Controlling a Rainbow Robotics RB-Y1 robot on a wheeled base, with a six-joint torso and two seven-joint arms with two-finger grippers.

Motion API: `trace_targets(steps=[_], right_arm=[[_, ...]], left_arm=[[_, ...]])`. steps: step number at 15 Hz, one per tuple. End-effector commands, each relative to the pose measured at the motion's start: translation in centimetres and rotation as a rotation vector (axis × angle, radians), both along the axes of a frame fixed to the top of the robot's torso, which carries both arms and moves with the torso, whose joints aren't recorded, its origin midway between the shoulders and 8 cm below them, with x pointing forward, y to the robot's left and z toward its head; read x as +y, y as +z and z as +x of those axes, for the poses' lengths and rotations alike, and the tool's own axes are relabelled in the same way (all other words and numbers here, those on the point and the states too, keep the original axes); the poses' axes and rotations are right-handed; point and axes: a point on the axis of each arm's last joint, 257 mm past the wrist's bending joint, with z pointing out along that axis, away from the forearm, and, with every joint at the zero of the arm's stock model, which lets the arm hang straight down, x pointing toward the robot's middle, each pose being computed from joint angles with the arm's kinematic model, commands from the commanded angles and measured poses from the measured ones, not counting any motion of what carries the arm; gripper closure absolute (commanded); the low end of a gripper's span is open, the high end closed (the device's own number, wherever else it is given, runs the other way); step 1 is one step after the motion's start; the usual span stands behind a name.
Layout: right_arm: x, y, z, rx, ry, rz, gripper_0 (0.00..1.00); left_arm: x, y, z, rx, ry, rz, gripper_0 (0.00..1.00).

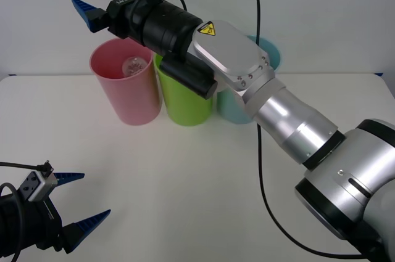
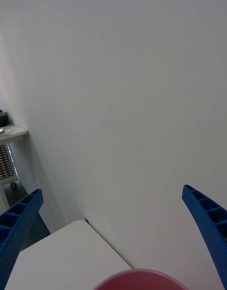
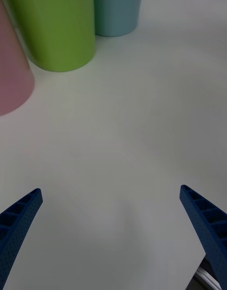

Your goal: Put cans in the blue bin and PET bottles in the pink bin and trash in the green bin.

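The right pincer [image 1: 108,0] hangs wide open and empty above the pink bin [image 1: 126,86], where the PET bottle [image 1: 133,65] lies inside. The left pincer [image 1: 77,203] waits open and empty over the bare near table [image 1: 203,176].

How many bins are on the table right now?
3, in one row at the table's far side: the pink bin on the left, the green bin in the middle, the blue bin on the right behind the right arm.
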Motion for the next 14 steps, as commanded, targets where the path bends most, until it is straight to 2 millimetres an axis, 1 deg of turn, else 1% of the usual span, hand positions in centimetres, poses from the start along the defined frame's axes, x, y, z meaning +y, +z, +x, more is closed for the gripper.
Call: trace_targets(steps=[1,2,3,4,5,6,8,9,10,11,12,14], right_arm=[[-4.4,0.2,-3.5,0.002,0.088,0.006,0.0],[-6.2,0.1,-4.9,0.001,0.109,0.002,0.0],[-7.8,-0.2,-6.2,0.002,0.128,-0.002,0.0],[-9.7,-0.6,-7.7,-0.002,0.154,-0.017,0.0],[-10.9,-0.9,-8.6,-0.005,0.171,-0.024,0.0],[-12.8,-1.3,-9.9,-0.012,0.192,-0.028,0.0],[-15.9,-3.1,-11.7,-0.027,0.206,-0.062,0.0],[-17.4,-4.2,-12.4,-0.027,0.21,-0.084,0.0],[-19.3,-6.1,-13.2,-0.023,0.208,-0.121,0.0],[-20.4,-7.3,-13.8,-0.019,0.206,-0.149,0.0],[-22.4,-9.5,-14.6,0.0,0.197,-0.193,0.0],[-25.3,-12.7,-15.9,0.026,0.185,-0.264,0.0]], left_arm=[[0.0,0.0,0.0,0.0,0.0,0.0,0.0],[0.0,0.0,0.0,0.0,0.0,0.0,0.0],[0.0,0.0,0.0,0.0,0.0,0.0,0.0],[0.0,0.0,0.0,0.0,0.0,0.0,0.0],[0.0,0.0,0.0,0.0,0.0,0.0,0.0],[0.0,0.0,0.0,0.0,0.0,0.0,0.0],[0.0,0.0,0.0,0.0,0.0,0.0,0.0],[0.0,0.0,0.0,0.0,0.0,0.0,0.0],[0.0,0.0,0.0,0.0,0.0,0.0,0.0],[0.0,0.0,0.0,0.0,0.0,0.0,0.0],[0.0,0.0,0.0,0.0,0.0,0.0,0.0],[0.0,0.0,0.0,0.0,0.0,0.0,0.0]])
